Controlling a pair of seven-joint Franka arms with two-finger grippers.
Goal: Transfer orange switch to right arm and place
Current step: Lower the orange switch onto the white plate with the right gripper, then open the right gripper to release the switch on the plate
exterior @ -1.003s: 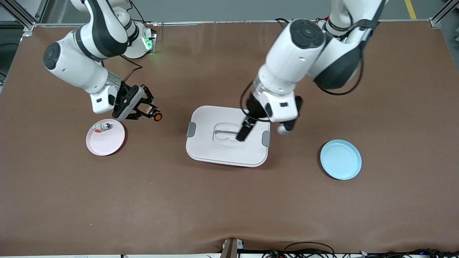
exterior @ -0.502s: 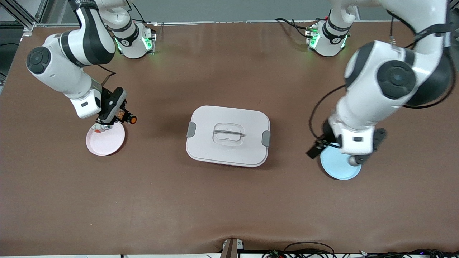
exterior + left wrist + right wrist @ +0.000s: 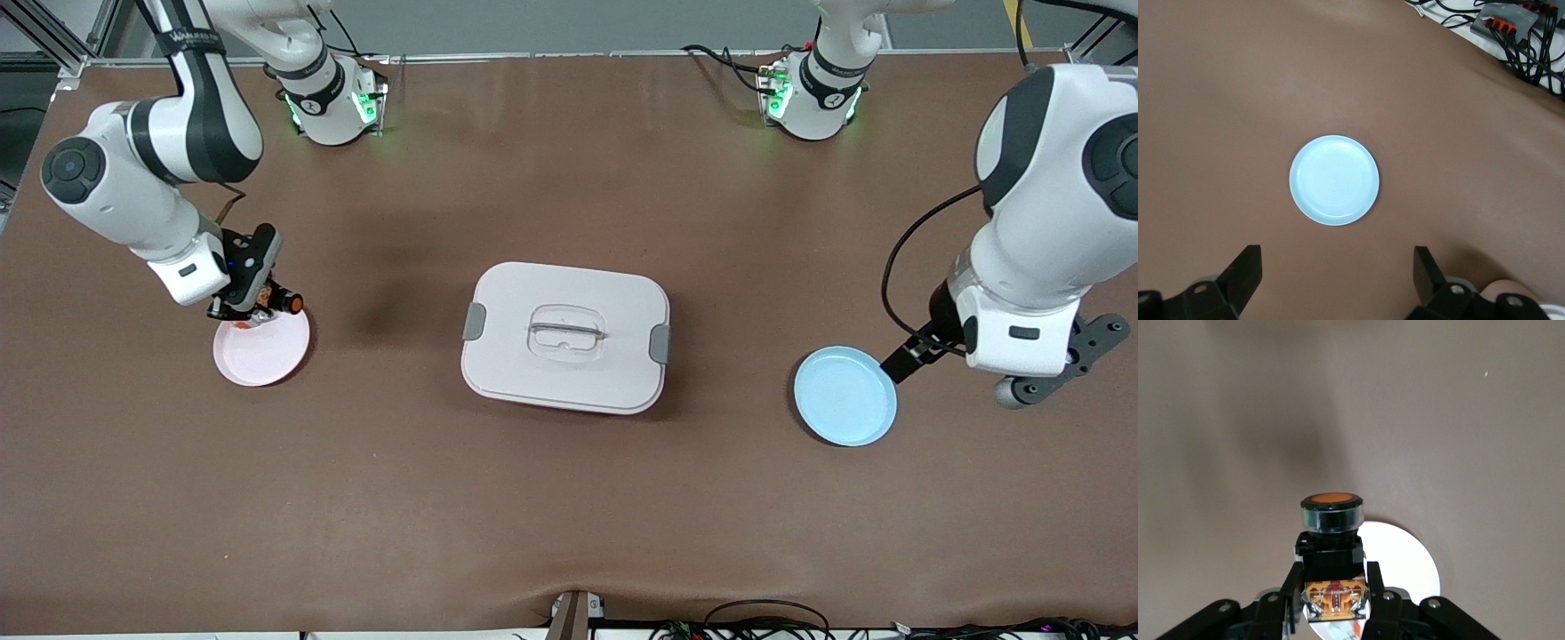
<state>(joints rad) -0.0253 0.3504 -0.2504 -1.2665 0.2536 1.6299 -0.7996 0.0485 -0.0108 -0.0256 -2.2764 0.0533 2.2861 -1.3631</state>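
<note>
We judge the handover done: our right claw (image 3: 267,300) grips the orange switch (image 3: 286,302) over the pink plate (image 3: 267,356), placing remains, while our left claw (image 3: 1338,280) moves away, open, over the table near the blue plate (image 3: 845,396).

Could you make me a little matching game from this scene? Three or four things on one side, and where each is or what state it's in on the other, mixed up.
Things:
1. orange switch
2. blue plate
3. white box
4. left gripper

States or places:
A. at the middle of the table, lid on
B. open, holding nothing
C. clamped in the right gripper, over the pink plate
D. bare, toward the left arm's end of the table

Pairs: 1-C, 2-D, 3-A, 4-B
</note>
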